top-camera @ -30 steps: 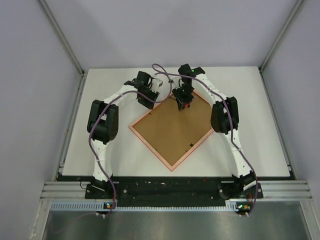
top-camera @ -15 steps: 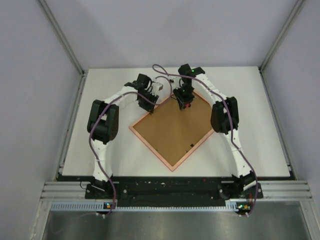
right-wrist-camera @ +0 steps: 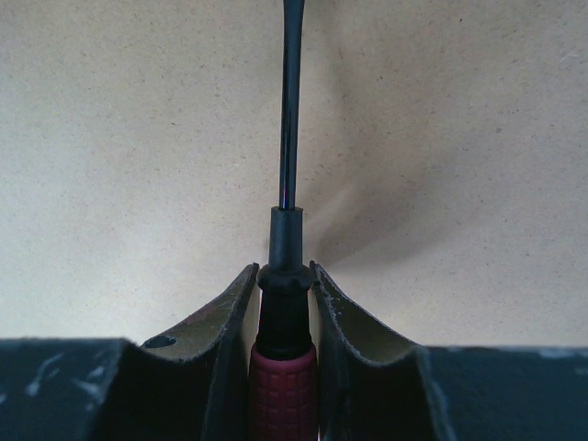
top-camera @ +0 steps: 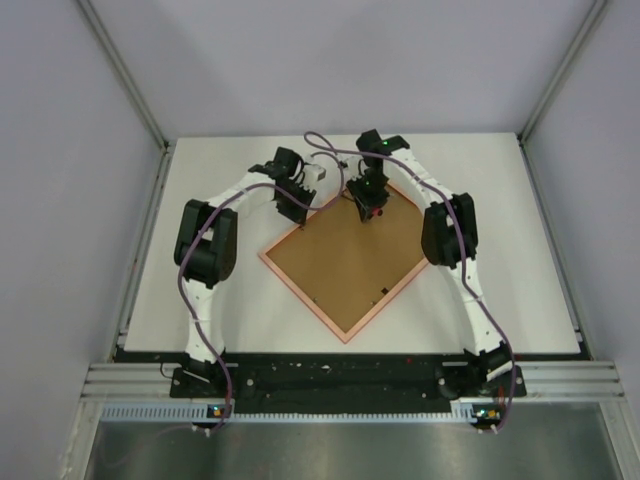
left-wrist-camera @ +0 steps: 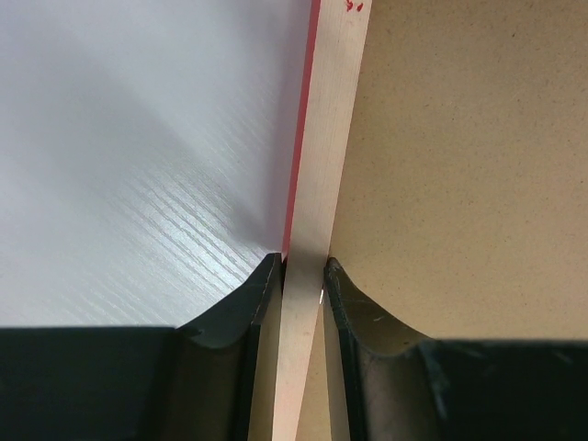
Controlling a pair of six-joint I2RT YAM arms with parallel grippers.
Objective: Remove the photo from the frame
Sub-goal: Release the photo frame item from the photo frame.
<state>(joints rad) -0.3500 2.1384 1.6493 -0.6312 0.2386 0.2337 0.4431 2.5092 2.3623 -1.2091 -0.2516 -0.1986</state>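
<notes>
The frame (top-camera: pixel 345 265) lies face down on the table as a diamond, brown back up with a reddish rim. The photo is hidden under it. My left gripper (top-camera: pixel 299 212) is at the frame's upper-left edge. In the left wrist view its jaws (left-wrist-camera: pixel 301 272) pinch the pale rim strip (left-wrist-camera: pixel 322 138), one finger outside on the red edge, the other on the brown back (left-wrist-camera: pixel 459 165). My right gripper (top-camera: pixel 371 208) stands over the frame's far corner, shut (right-wrist-camera: pixel 283 276) on a screwdriver (right-wrist-camera: pixel 282 367) with a red-and-black handle. Its shaft (right-wrist-camera: pixel 290 110) points sideways over the backing (right-wrist-camera: pixel 138 138).
A small dark clip (top-camera: pixel 382 291) sits on the frame's back near its right edge. White tabletop (top-camera: pixel 220 290) surrounds the frame, bounded by grey walls with metal rails at the left (top-camera: pixel 140 250) and right. A purple cable (top-camera: pixel 325 140) loops between the two wrists.
The left gripper's jaws have narrowed onto the frame's rim, and the wrist has shifted slightly toward that edge. The right gripper and screwdriver have stayed put.
</notes>
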